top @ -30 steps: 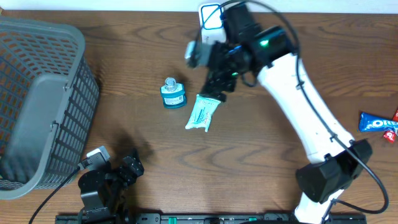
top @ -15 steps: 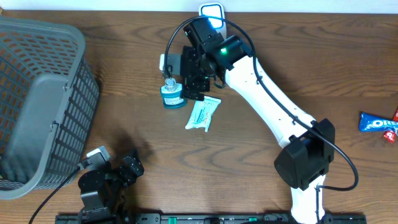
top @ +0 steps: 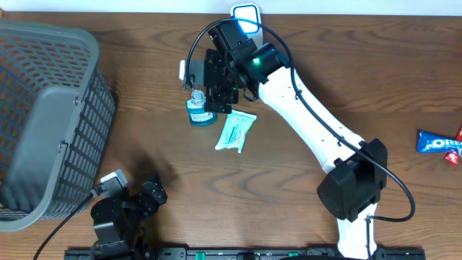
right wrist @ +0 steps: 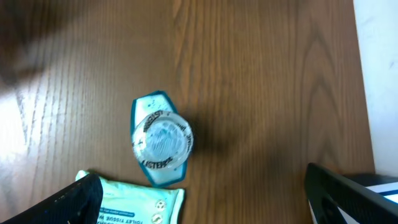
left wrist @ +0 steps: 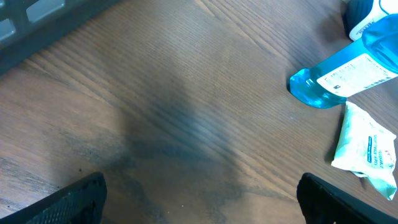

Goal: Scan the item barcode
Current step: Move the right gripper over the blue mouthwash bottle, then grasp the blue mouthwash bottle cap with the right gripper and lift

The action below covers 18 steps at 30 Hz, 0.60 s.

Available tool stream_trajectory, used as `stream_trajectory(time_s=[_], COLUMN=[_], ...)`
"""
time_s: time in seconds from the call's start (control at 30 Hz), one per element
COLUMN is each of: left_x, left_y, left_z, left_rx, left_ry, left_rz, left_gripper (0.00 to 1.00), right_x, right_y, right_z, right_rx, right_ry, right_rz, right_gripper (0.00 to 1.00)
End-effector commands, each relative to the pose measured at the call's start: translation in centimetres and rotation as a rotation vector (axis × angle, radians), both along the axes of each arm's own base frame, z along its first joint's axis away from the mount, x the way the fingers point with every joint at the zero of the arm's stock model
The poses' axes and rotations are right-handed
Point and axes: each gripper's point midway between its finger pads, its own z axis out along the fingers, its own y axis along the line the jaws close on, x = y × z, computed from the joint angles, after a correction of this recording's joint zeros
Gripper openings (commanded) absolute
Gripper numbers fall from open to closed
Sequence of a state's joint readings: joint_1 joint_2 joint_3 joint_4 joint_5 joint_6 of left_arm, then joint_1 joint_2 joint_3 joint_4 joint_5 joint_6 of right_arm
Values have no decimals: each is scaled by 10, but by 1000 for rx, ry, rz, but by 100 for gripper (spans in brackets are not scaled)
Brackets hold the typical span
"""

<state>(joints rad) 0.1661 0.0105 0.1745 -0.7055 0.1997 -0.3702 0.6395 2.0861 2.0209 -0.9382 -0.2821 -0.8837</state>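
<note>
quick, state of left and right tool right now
left tool: open, holding nothing
right tool: open, holding nothing, above the blue bottle

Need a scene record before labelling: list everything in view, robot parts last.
table: one, brown wood, under everything
basket: one, grey, left end of the table
bottle: one, blue with a clear cap, upright, centre-left
wipes pack: one, white and teal, lying flat just right of the bottle
device: one, white with a blue rim, far edge; what it is cannot be told
snack pack: one, blue, right edge
wrapper: one, red, cut off by the right edge
right arm: one, white, reaching from near right to the bottle
right gripper: one, black, open, above the bottle
left gripper: one, black, open, near-left of the table
</note>
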Motion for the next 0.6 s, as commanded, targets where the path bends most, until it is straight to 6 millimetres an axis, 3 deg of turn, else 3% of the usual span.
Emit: stream_trajectory(time_s=[0.0,0.37,0.57], left_x=[-3,-3,-3], left_y=[-1,-1,-1], left_z=[-5,-5,-5], left_rx=[-3,-3,-3], left_ry=[20,20,20], left_rz=[-2,-2,-2], left_gripper=[98,98,98], right_x=[-5,-10,-6], right_y=[14,40,39], right_z=[-7,-40,-60], right_rx=[7,-9,-45], right_ry=[-1,10,24], right_rz=[60,113,102], right_gripper=[99,99,99])
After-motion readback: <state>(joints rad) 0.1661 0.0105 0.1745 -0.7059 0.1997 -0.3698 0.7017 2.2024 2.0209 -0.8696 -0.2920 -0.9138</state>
